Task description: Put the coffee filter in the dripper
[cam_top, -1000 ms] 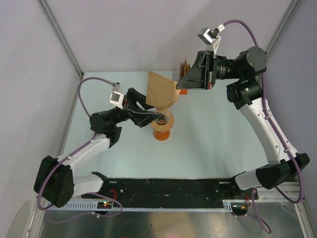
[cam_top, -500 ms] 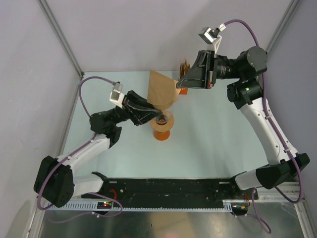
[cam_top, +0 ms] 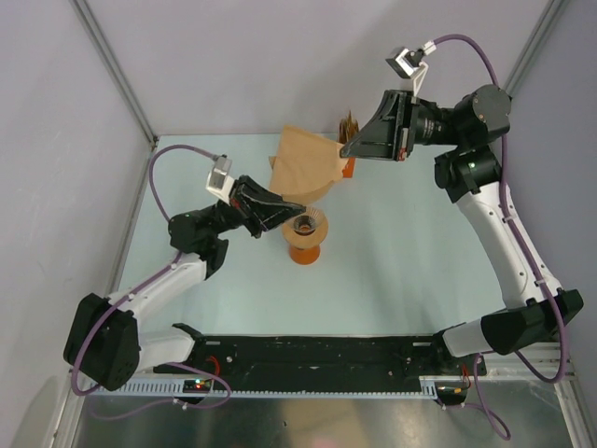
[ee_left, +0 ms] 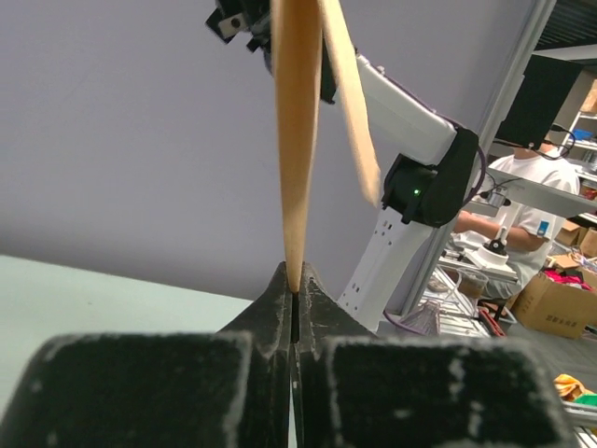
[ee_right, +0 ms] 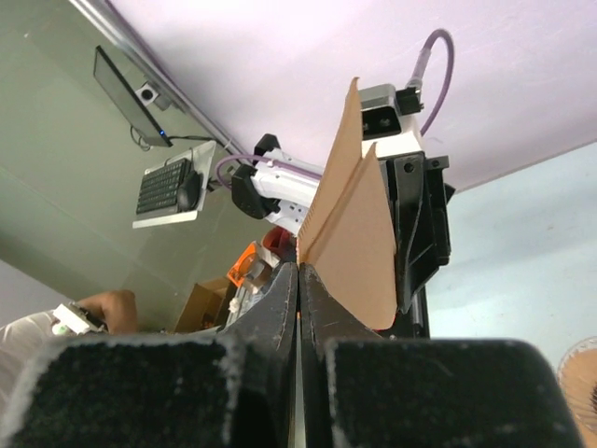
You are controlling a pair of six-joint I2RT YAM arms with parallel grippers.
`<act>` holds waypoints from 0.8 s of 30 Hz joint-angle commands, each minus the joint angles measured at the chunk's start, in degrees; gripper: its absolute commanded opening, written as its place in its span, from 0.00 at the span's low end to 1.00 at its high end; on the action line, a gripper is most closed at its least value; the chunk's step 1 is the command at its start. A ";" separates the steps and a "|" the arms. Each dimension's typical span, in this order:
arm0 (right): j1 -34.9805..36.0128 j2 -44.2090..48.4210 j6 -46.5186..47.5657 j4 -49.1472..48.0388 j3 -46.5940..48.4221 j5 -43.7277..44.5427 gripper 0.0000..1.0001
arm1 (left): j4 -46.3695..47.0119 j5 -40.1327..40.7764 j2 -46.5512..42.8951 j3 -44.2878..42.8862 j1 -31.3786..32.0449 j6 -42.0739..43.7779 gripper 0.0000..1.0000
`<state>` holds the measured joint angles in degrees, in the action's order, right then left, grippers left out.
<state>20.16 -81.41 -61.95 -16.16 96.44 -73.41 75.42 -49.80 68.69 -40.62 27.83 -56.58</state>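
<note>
Table (cam_top: 420,252): pale green surface under the dripper (cam_top: 306,224).
Coffee filter (cam_top: 303,168): brown paper held in the air above and behind the dripper, not in it. The left wrist view shows its two layers parting at the top.
Right gripper (ee_right: 298,285): behind and to the right of the dripper, jaws pinched on the filter's far edge.
Left gripper (ee_left: 295,289): just left of the dripper, jaws clamped on the filter's lower edge.
Orange beaker (cam_top: 304,252): directly beneath the dripper, carrying it.
Dripper: clear cone, mouth up, nothing inside.
Risk: two claws pull on one thin sheet, so drawing apart or twisting could tear it or slip it free. Lowered this flat, it would likely crumple on the dripper's rim or tip the dripper off the beaker.
Change: a second ago the filter's lower tip hung close over the dripper. It has since swung up and leftward, and the right gripper has drawn back from the dripper.
</note>
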 commanded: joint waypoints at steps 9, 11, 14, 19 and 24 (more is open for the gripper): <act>-7.04 -0.61 -2.70 -5.03 4.13 0.80 0.00 | 3.97 -2.53 -1.67 4.69 -3.45 -0.81 0.00; -9.63 -1.59 -1.71 -4.23 5.45 1.82 0.00 | 3.38 -2.53 -2.36 5.05 -5.48 -1.50 0.00; -14.08 -3.44 3.66 2.33 8.11 4.74 0.00 | 0.24 -2.64 -3.56 4.83 -9.08 -3.00 0.00; -15.34 -6.85 30.17 27.89 14.69 18.34 0.00 | -18.88 -2.09 -7.75 2.50 -15.69 -2.25 0.00; -12.43 -14.67 48.83 41.51 19.55 34.77 0.00 | -59.23 3.11 -10.06 -7.46 -20.99 17.98 0.00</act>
<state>5.69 -90.39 -33.17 9.80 112.03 -54.35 49.98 -51.11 60.77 -39.03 9.63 -54.81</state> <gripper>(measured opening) 0.009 0.012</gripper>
